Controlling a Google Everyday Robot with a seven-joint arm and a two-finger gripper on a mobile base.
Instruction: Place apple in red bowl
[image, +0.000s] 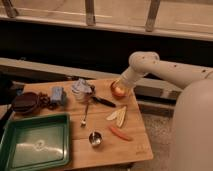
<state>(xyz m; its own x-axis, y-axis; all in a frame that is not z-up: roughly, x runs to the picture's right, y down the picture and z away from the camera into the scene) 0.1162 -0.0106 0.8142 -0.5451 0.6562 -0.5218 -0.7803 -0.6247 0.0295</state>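
The red bowl (115, 95) stands near the table's back edge on the right, with only its orange-red rim showing. The yellow-orange apple (119, 90) sits in or just over it; I cannot tell whether it rests on the bowl's bottom. My gripper (121, 85) comes down onto the apple from the upper right, at the end of the white arm (150, 65), and is shut on the apple. Its fingers are mostly hidden against the fruit.
On the wooden table (135, 147) lie pale wedge slices (117, 115), a carrot (120, 133), a small metal cup (95, 139), a spoon (85, 115) and a crumpled bag (82, 89). A green tray (35, 147) fills the front left. Dark brown bowls (25, 102) stand at the far left.
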